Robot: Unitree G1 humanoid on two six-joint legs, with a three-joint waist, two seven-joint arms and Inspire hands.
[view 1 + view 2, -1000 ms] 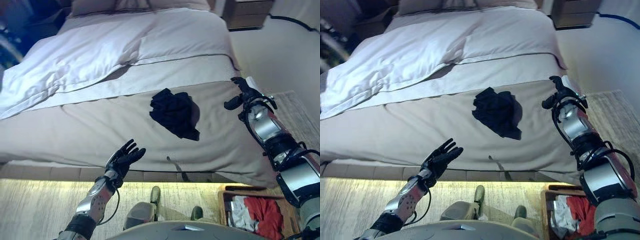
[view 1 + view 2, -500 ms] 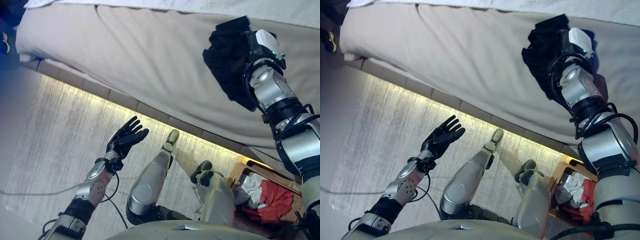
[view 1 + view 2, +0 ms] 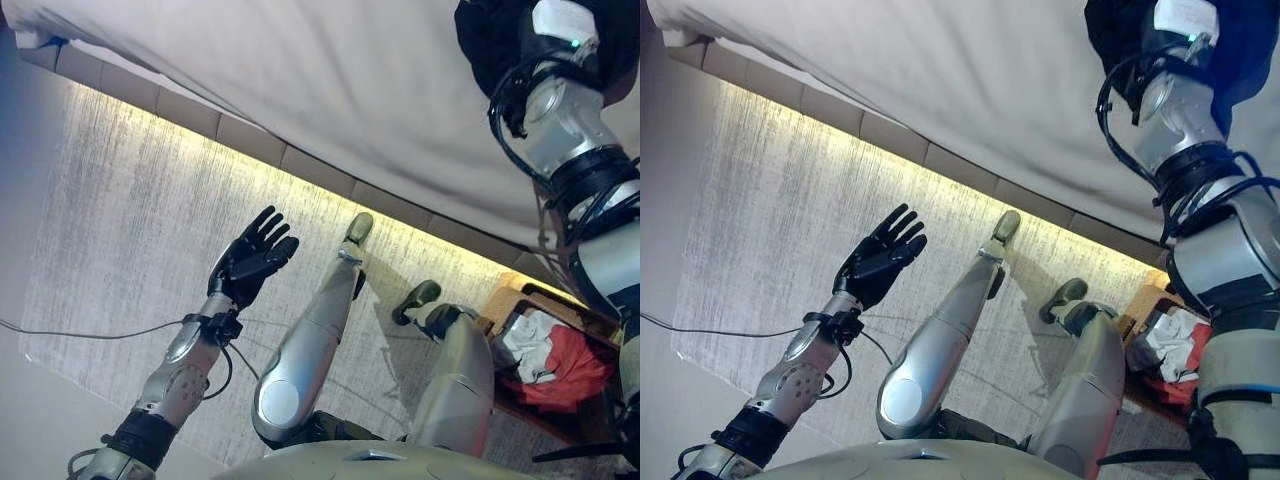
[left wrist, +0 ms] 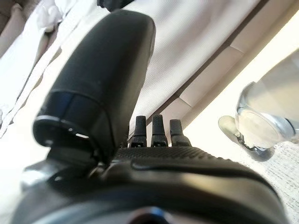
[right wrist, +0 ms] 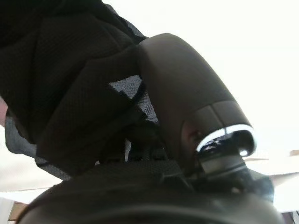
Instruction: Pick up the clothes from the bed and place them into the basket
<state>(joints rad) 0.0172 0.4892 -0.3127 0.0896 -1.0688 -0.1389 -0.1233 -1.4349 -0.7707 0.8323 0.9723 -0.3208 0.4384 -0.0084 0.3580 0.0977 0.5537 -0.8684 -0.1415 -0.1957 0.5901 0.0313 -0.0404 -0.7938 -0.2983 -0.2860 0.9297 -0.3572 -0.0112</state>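
A crumpled black garment (image 3: 487, 38) lies on the bed's beige cover (image 3: 300, 80), near its front edge. My right hand (image 3: 556, 28) rests on that garment. In the right wrist view the black cloth (image 5: 60, 84) bunches against the hand's thumb (image 5: 182, 88) and hides the rest of the hand. My left hand (image 3: 250, 262) is open, raised palm up over the floor in front of the bed and well clear of it. A wooden basket (image 3: 512, 300) stands on the floor at the lower right. It holds red clothes (image 3: 560, 362) and white clothes (image 3: 525, 335).
The bed's base (image 3: 300, 165) runs diagonally across the view with a glowing strip under it. A pale rug (image 3: 120, 220) covers the floor in front of the bed. The basket sits close by the bed's corner.
The camera has tipped down toward the floor, so the whole picture has shifted. My right hand moved from beside the black garment onto it. The left hand stays raised and open.
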